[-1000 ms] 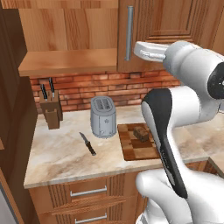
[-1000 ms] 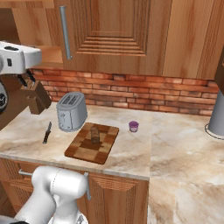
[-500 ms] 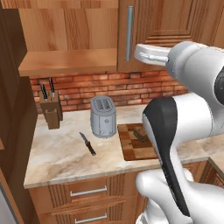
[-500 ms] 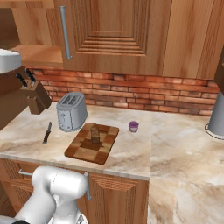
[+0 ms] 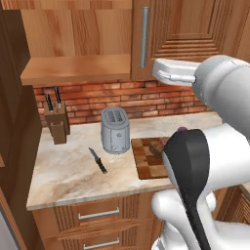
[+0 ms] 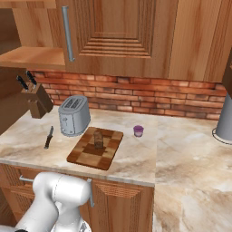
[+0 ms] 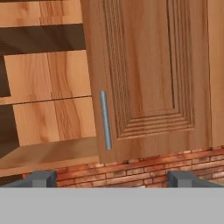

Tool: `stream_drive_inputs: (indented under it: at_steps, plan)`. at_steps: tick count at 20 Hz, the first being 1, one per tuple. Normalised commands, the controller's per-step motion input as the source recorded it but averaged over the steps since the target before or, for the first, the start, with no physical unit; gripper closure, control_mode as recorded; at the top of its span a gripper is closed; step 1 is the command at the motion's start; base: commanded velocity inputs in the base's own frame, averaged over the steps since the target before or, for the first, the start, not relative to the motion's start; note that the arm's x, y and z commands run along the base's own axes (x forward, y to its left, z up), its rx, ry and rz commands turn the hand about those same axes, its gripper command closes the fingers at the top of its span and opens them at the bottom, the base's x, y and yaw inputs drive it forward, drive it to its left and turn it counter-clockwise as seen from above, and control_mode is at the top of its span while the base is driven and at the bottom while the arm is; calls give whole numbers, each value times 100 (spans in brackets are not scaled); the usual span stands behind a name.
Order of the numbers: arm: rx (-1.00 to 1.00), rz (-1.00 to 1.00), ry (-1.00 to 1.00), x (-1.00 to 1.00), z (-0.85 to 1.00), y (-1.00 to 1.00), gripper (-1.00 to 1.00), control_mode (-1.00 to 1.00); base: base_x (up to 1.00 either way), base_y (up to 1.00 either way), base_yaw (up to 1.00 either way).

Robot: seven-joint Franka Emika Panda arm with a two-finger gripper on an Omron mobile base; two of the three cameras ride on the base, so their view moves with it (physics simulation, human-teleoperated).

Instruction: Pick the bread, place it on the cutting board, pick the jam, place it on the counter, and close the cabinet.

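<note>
With the bread (image 6: 98, 138) on the cutting board (image 6: 96, 147) and the jam (image 6: 138, 131) on the counter (image 6: 181, 154) at its 2 o'clock, you face the cabinet (image 7: 144, 74), its left bay exposed; gripper (image 7: 109, 178) jaws spread wide, empty.

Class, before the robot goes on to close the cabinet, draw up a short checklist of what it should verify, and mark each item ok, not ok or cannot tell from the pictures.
1. Bread sits on the cutting board: ok.
2. Jam stands on the counter, apart from the board: ok.
3. Cabinet closed: not ok; open shelves show on its left.
4. Pincer empty and open: ok, tips wide apart, nothing between.
5. Pincer faces the cabinet's grey handle: ok.
6. Open door's position: cannot tell.
</note>
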Motion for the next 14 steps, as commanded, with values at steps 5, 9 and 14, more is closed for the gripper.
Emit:
stream_drive_inputs:
  at_steps: [5, 9, 14]
  plan:
    - [-4, -4, 0, -54, 0, 23, -100, -100, 0, 0, 0]
    - [-2, -7, 0, -49, 8, 31, -100, -100, 0, 0, 0]
    - [-1, -7, 0, -51, 12, 29, -100, -100, 0, 0, 0]
